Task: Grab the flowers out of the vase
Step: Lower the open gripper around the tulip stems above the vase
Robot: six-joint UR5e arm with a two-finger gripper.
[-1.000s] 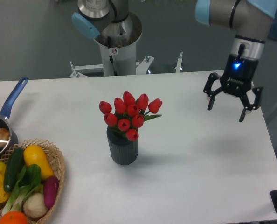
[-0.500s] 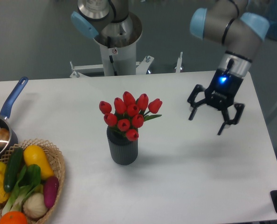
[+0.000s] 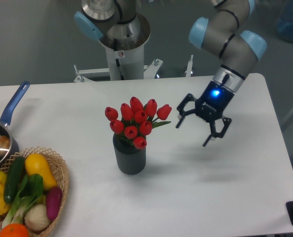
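From the fixed camera, my only view, I have the gripper (image 3: 195, 130) hanging above the bench (image 3: 225, 187) to the right of the flowers (image 3: 137, 121), near them but clear of any bud. The jaws are spread wide with nothing between them, and the tool is tilted so that its fingers point down and toward the left, roughly at the bouquet's side.

The flowers stand upright in the vase (image 3: 130, 157), which sits near the middle of the bench. The red buds crowd above the rim with a green leaf poking out on the right, toward my tool. The stems themselves are hidden by the buds and the vase mouth, so I cannot tell how much stem shows for a grip.

I read this as the approach step: nothing is grasped, and the bouquet is fully seated. The next move, as I judge it, calls for bringing the spread jaws in around the bunch, low on the heads or just above the vase mouth, closing gently, then lifting straight up so the vase does not tip or ride along.

A pan (image 3: 6, 129) and a basket (image 3: 53, 163) of vegetables sit at the far left, well apart from my path.
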